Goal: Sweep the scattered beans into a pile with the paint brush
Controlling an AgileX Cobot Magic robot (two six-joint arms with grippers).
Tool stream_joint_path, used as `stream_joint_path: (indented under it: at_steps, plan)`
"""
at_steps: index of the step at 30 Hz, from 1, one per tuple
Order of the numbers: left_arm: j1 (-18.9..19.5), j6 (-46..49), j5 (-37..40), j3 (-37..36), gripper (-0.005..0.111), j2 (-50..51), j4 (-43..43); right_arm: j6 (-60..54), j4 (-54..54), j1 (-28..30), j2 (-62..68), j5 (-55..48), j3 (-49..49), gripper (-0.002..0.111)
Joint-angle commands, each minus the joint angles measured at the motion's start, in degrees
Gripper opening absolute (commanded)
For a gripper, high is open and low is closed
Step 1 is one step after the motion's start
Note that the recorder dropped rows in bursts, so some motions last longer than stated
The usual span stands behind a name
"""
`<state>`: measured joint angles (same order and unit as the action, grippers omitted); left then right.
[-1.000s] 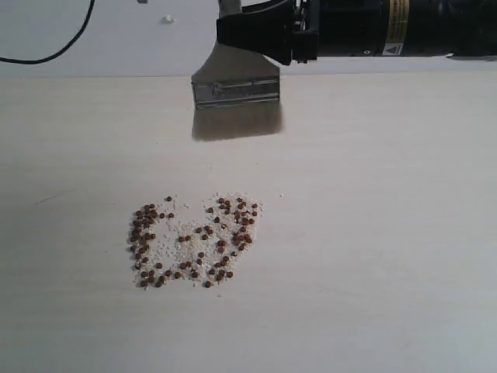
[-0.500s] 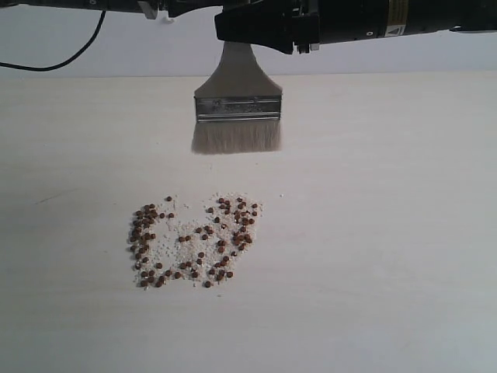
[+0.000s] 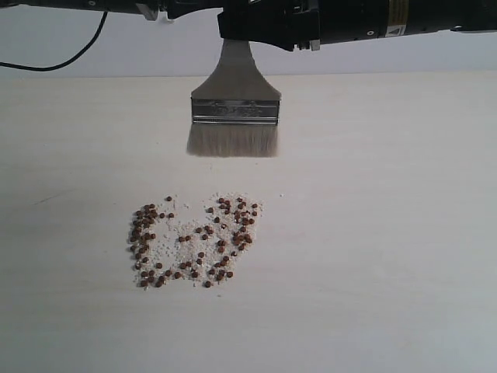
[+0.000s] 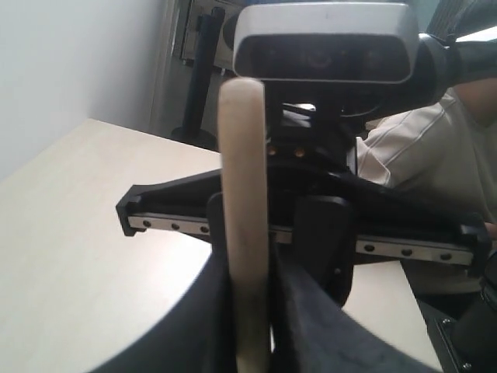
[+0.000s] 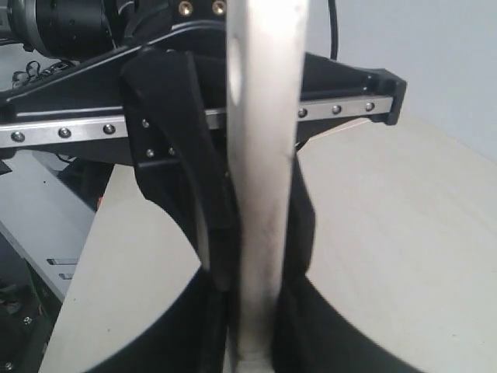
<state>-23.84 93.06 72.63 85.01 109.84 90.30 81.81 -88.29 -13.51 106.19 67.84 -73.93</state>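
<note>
The paint brush (image 3: 233, 109) has only slid a tiny bit to the left since a moment ago, and it looks brighter now than it did a second back, when it was all in shadow. The other arm has also come in along the top left. Now both arms have the handle. The left gripper (image 4: 248, 326) is closed tight on the pale wooden handle, and the right gripper (image 5: 256, 311) has just squeezed in and hugs it from both sides too. The brush hangs with its whitish bristles pointing down, over the far part of the table (image 3: 388, 233). I cannot tell if the tips touch the top. The beans (image 3: 194, 241) have not moved at all. They lie nearer to me than the brush, well apart from it and a little to the left, spread out in a loose patch with pale grains (image 3: 167, 249) mixed in. So I think no sweeping has started yet, and the brush must come nearer and go down first. The table is pale, flat and smooth, so the beans should roll easily. Behind it is a plain light wall (image 3: 116, 39) with a black cable (image 3: 70, 54) hanging, and a person in a pale shirt (image 4: 419, 163) sits far off.
</note>
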Motion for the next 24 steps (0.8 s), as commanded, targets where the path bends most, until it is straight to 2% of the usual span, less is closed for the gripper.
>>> stream_joint_path:
  at_steps: [1, 5, 11, 14, 18, 24]
  plan:
    - [-0.11, 0.96, -2.66, 0.26, 0.0, 0.18, 4.38, 2.01, 1.58, -0.49, -0.24, 2.12, -0.23, 0.0]
    - [-0.11, 0.96, -2.66, 0.26, 0.014, 0.18, 6.76, 2.3, 1.58, -0.49, -0.24, 2.12, -0.23, 0.0]
    - [-0.11, 1.47, -2.66, 0.26, 0.059, 0.18, 7.79, 2.53, 2.04, -0.49, -0.24, 0.93, -0.23, 0.0]
    - [-0.11, 2.72, -2.66, 0.26, 0.075, 0.18, 7.68, 2.53, 2.61, -0.49, -0.24, 0.16, -0.23, 0.0]
    - [0.39, 4.59, -2.66, 0.26, 0.077, 0.08, 7.68, 2.53, 2.35, -0.49, -0.24, -4.53, -0.23, 0.0]
    - [4.1, 5.61, -2.83, 0.26, 0.077, 0.08, 7.58, 0.16, 1.93, -0.49, -0.24, -20.53, -0.23, 0.0]
